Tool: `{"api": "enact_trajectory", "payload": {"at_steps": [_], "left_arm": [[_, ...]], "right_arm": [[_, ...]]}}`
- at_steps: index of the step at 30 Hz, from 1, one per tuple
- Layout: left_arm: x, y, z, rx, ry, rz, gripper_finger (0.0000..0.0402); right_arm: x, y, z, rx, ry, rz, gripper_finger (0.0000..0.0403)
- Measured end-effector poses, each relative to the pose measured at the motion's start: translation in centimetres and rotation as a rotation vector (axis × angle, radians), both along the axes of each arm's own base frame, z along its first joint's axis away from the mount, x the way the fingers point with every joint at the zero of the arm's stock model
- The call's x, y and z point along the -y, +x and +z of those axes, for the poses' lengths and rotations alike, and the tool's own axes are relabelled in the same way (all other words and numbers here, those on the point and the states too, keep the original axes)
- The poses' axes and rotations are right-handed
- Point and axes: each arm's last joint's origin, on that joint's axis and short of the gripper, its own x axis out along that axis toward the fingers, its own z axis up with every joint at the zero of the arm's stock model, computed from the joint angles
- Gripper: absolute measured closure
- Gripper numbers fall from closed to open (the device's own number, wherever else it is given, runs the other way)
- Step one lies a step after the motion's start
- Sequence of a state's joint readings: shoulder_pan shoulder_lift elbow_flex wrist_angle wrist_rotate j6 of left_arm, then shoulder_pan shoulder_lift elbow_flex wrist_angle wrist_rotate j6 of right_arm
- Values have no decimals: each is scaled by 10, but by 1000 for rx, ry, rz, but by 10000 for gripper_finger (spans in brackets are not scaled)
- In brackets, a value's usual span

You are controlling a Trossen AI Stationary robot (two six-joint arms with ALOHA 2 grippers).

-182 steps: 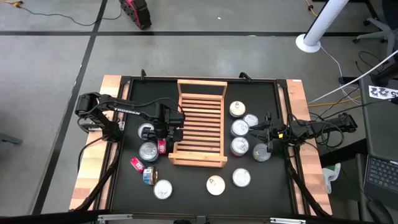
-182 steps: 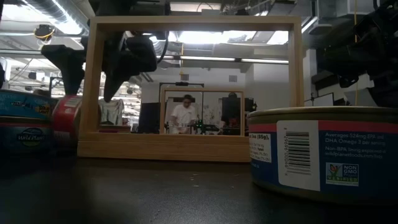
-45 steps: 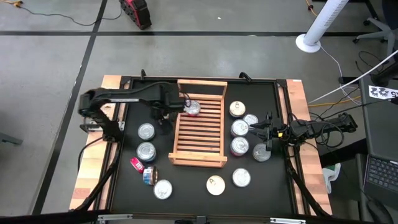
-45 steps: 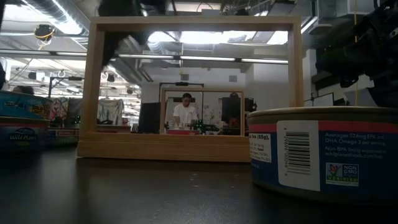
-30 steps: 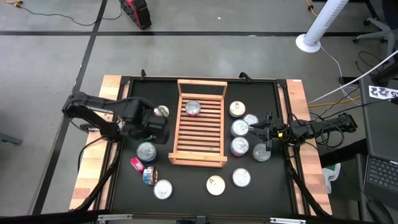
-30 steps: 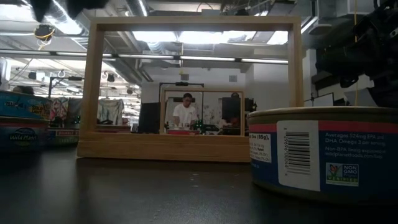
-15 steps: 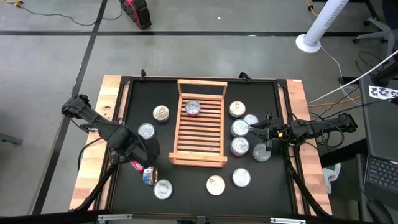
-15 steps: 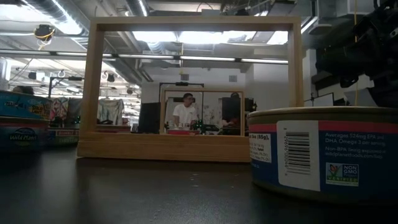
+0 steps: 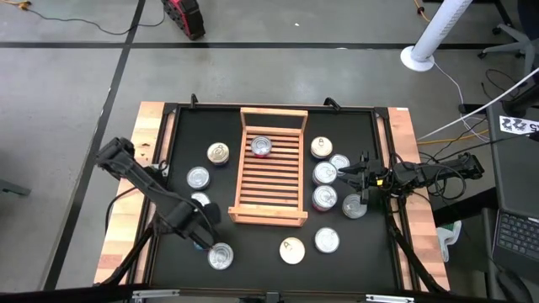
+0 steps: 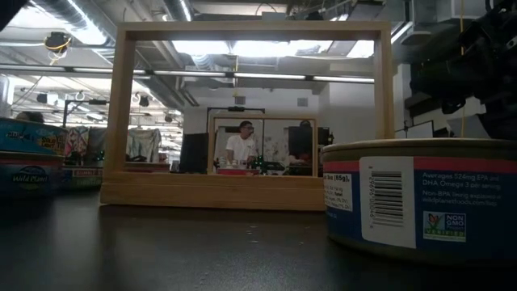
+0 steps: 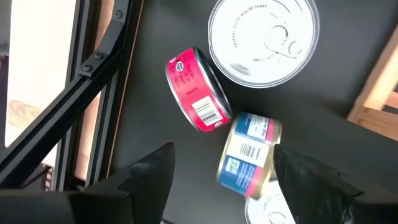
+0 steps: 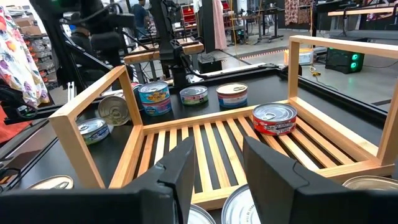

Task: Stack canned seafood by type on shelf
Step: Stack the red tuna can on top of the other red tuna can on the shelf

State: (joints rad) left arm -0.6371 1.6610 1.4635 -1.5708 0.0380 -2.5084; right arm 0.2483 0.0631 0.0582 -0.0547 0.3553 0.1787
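Observation:
My left gripper is open, points down and hovers near the table's near-left corner. A blue-labelled tin lies on its side between the fingers, untouched. A red tin lies on its side beside it, and a silver-lidded round can stands farther off. The wooden slatted shelf carries one red-labelled can upright near its far end. My right gripper waits open and level at the shelf's right side, with nothing between its fingers.
Round cans stand left of the shelf, along its right side, and near the front edge. In the low view one can fills the right foreground. Wooden planks edge the table.
My left gripper has travelled from beside the shelf's left rail toward the table's near edge, sinking a little and rolling about its own axis. It now hangs over the red and blue tins. Its fingers have stayed open.

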Motion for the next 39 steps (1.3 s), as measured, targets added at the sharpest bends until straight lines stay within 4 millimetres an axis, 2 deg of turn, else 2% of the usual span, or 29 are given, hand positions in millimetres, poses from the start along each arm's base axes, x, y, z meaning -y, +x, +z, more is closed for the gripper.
{"api": "enact_trajectory", "payload": {"at_steps": [9, 16, 23, 39], "left_arm": [[13, 10, -26, -91, 39, -8, 137], [10, 3, -54, -164, 32, 11, 137], [4, 5, -78, -130, 19, 28, 137], [-6, -9, -104, -193, 60, 8, 137]], "right_arm": [[0, 0, 0, 0, 0, 0, 267], [0, 0, 0, 0, 0, 0, 267], [0, 0, 0, 0, 0, 1, 267], [0, 0, 0, -1, 0, 0, 267]]}}
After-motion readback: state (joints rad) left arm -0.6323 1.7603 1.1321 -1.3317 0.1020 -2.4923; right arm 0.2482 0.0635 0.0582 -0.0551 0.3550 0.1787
